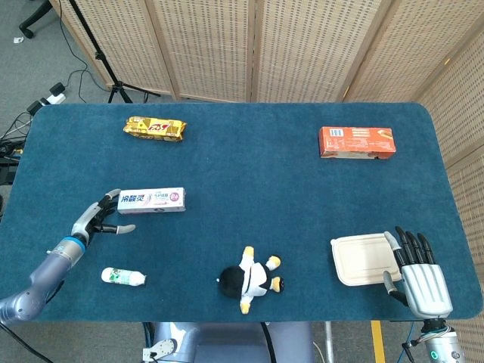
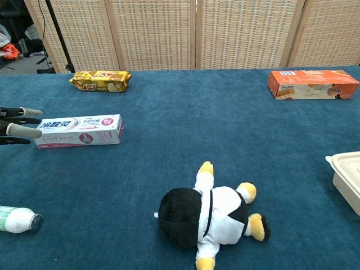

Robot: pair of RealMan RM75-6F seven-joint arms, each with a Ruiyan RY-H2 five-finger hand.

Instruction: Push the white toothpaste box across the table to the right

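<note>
My left hand (image 1: 98, 221) is spread, fingers touching the left end of the box (image 1: 151, 200), which lies on the table's left side. I think it's light, stiff and slides easily. I'd push flat on that end. My right hand (image 1: 418, 276) rests spread, holding nothing.

White toothpaste box (image 1: 151, 200) (pink end), blue table (image 1: 249, 166), orange box (image 1: 356, 142), gold packet (image 1: 154, 128).
</note>
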